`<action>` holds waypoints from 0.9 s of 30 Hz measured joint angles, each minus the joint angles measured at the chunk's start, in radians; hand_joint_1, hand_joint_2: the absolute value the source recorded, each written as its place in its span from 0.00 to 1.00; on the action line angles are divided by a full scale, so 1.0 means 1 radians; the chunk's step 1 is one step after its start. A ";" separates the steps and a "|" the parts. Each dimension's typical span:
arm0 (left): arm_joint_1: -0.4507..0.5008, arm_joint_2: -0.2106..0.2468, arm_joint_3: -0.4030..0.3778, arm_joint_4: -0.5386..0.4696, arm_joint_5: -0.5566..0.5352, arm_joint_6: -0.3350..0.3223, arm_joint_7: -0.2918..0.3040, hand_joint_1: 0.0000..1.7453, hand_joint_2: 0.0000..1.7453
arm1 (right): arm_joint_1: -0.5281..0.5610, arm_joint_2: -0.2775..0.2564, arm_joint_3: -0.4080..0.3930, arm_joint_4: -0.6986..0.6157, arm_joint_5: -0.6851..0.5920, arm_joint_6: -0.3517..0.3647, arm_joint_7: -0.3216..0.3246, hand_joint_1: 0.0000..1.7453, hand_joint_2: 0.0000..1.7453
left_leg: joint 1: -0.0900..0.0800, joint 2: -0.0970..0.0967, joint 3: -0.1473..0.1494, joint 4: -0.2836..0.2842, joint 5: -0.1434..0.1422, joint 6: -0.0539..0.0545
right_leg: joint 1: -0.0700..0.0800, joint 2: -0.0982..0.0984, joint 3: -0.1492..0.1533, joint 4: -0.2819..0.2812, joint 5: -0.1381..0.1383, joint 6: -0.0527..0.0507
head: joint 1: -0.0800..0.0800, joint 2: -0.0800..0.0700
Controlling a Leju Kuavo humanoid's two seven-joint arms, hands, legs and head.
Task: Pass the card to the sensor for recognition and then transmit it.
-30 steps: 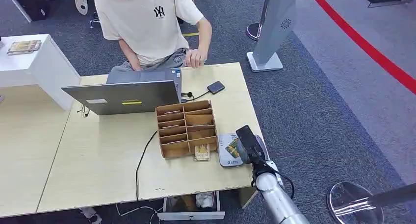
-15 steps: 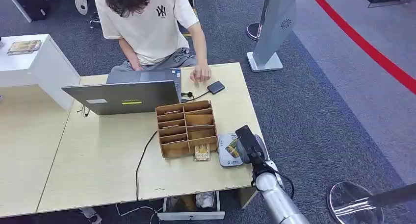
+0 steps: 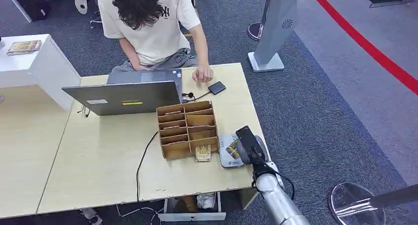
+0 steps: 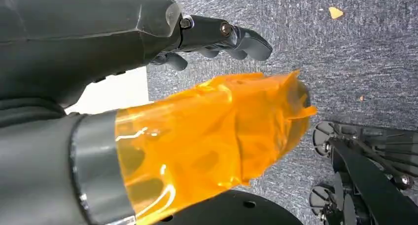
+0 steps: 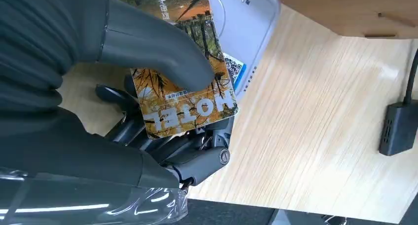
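The right hand (image 5: 148, 87) pinched an orange card (image 5: 190, 104) printed "HOTEL" between thumb and fingers (image 5: 197, 161). It hung over the white sensor (image 5: 246, 23). The left hand (image 4: 148, 48) held nothing, fingers loosely extended.

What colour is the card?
Orange with dark trees and white letters; the card shows best in the right wrist view.

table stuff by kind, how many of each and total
laptop: 1
wooden organizer: 1
card reader: 1
small black box: 1
cards: 2, one held by the right hand (card), one by the organizer
total: 6
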 joint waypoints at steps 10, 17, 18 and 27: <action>0.000 -0.005 0.003 -0.005 0.001 0.000 0.000 0.00 0.00 | 0.000 0.000 0.000 -0.001 0.000 0.002 0.000 1.00 1.00 | 0.000 0.000 0.000 0.000 0.000 0.000 | 0.000 0.000 0.000 0.000 0.000 0.000 | 0.000 0.000; 0.000 -0.006 0.012 -0.005 0.002 0.000 0.000 0.00 0.00 | 0.001 0.001 0.000 -0.006 0.005 0.003 0.003 1.00 1.00 | 0.000 0.000 0.000 0.000 0.000 0.000 | 0.000 0.000 0.000 0.000 0.000 0.000 | 0.000 0.000; 0.000 -0.006 0.013 -0.005 0.002 0.000 0.000 0.00 0.00 | 0.001 0.001 0.000 -0.006 0.006 0.003 0.003 1.00 1.00 | 0.000 0.000 0.000 0.000 0.000 0.000 | 0.000 0.000 0.000 0.000 0.000 0.000 | 0.000 0.000; 0.000 -0.009 0.016 -0.013 0.001 0.000 -0.002 0.00 0.00 | 0.001 0.002 -0.001 -0.009 0.016 0.004 0.003 1.00 1.00 | 0.000 0.000 0.000 0.000 0.000 0.000 | 0.000 0.000 0.000 0.000 0.000 0.000 | 0.000 0.000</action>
